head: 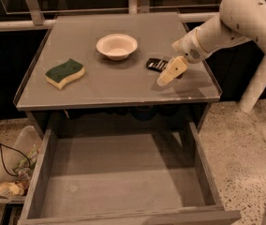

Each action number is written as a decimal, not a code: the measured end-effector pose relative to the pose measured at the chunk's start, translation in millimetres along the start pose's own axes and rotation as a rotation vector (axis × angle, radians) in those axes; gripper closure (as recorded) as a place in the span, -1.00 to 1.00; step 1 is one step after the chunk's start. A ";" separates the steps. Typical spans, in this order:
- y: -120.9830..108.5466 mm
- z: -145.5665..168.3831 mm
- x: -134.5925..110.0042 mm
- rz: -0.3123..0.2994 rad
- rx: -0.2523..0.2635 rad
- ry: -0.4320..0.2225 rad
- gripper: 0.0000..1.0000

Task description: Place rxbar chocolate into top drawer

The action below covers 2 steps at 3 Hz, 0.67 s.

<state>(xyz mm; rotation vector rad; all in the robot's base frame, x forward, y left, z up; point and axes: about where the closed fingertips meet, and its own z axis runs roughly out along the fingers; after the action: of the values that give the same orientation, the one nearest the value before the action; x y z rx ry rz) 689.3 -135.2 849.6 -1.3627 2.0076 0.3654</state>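
The rxbar chocolate (157, 64), a small flat black bar with pale lettering, lies on the grey table top (114, 86) to the right of the bowl. My gripper (168, 74) hangs just right of and in front of the bar, close above the table, its cream fingers pointing down and left. It holds nothing that I can see. The top drawer (123, 182) stands pulled out below the table's front edge, a wide shallow grey box with nothing in it.
A white bowl (116, 46) sits at the table's middle back. A green-and-yellow sponge (65, 72) lies at the left. A raised rim runs round the table. A bin with rubbish (13, 177) and a cable are on the floor at the left.
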 end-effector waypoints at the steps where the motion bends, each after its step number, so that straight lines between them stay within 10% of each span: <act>1: -5.4 6.6 3.8 0.015 -0.002 0.010 -1.00; 2: -9.0 12.4 5.3 0.027 -0.007 0.017 -1.00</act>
<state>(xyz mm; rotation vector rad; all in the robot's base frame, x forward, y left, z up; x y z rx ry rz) 700.8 -135.6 838.2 -1.3491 2.0422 0.3745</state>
